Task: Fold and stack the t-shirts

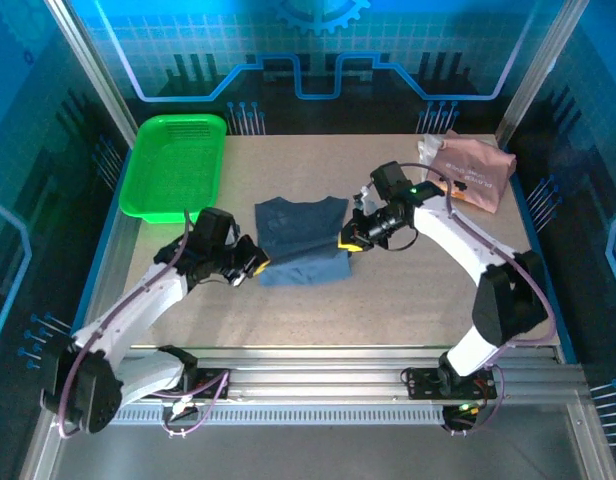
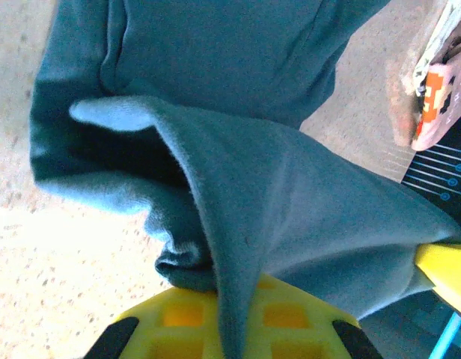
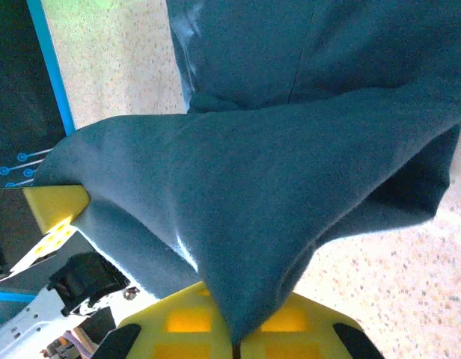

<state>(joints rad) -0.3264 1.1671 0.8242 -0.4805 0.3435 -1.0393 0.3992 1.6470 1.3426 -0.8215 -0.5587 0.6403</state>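
No words or numbers can be read; the pink shirt (image 1: 485,160) bears a print (image 1: 466,186) too small to make out.

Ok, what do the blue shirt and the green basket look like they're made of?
The blue shirt looks like soft matte knit cloth, perhaps cotton jersey: it drapes in folds and its surface looks slightly fuzzy. The green basket looks like stiff, faintly glossy plastic: even bright colour, moulded rim, fine mesh floor.
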